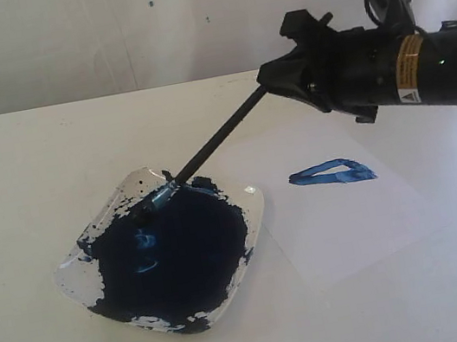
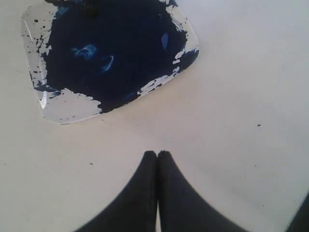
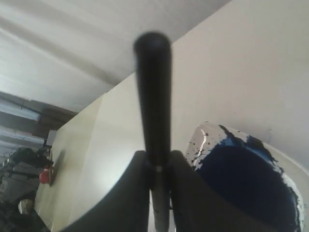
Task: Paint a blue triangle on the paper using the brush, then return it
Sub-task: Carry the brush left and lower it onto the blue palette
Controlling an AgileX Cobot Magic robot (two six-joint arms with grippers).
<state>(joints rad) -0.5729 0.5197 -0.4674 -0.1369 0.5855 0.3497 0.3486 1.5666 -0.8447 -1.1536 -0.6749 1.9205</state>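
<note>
My right claw, at the upper right of the exterior view, is pinching the top end of the thin black-handled paintbrush. The right wrist view shows the handle clamped between my two fingers. The brush slants down to the left. Its metal ferrule and bristles lie on the far edge of the clear square dish, at the rim of the dark-blue paint pool.

I judge the brush light and stiff, but its handle is round and smooth, so it could twist or slide in a pinch this far from the tip. A firm hold high on the handle keeps my fingers clear of paint. The bristles are soft and wet, so they could drip on the way.

To the right of the dish lies the thin white square paper on the cream worktop. It already carries the flattened blue triangle. It looks light enough to shift under a dragging stroke.

My left claw is pressed together on nothing, near the dish.
</note>
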